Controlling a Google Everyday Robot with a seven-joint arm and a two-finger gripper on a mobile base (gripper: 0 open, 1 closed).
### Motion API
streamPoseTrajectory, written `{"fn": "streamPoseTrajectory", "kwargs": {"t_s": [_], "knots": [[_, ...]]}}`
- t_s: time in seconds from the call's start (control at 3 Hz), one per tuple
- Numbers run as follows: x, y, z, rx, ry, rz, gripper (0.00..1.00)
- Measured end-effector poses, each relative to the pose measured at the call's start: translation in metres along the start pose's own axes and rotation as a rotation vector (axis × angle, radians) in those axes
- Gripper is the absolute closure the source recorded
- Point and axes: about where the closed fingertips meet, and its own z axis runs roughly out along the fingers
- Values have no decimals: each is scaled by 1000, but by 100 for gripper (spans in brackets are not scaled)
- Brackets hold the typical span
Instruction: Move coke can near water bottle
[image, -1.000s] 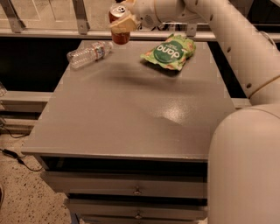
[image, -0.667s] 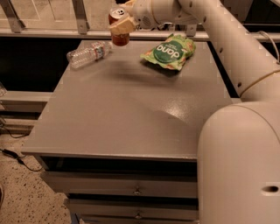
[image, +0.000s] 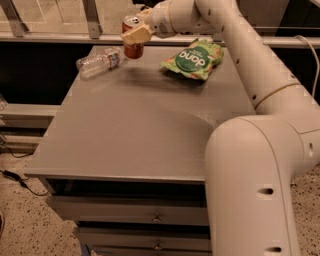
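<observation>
The red coke can (image: 133, 49) with a silver top is upright in my gripper (image: 135, 35), which is shut on it at the far left of the grey table (image: 135, 125). The can is at or just above the tabletop; I cannot tell if it touches. The clear crinkled water bottle (image: 99, 61) lies on its side just left of the can, its cap end pointing toward the can, a small gap between them. My white arm reaches in from the right.
A green snack bag (image: 193, 59) lies on the table's far right, right of the can. A metal railing (image: 60, 36) runs behind the table. Drawers (image: 130, 215) sit under the tabletop. My arm's large joint (image: 250, 190) fills the lower right.
The gripper with the can has moved slightly left and down, closer to the water bottle. The bottle and bag have not moved.
</observation>
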Motion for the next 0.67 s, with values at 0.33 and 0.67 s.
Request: {"fn": "streamPoseTrajectory", "kwargs": {"t_s": [0.33,0.67], "knots": [[13,0,14,-27,19,43,100],[27,-2,23,-40,63,69,100]]}}
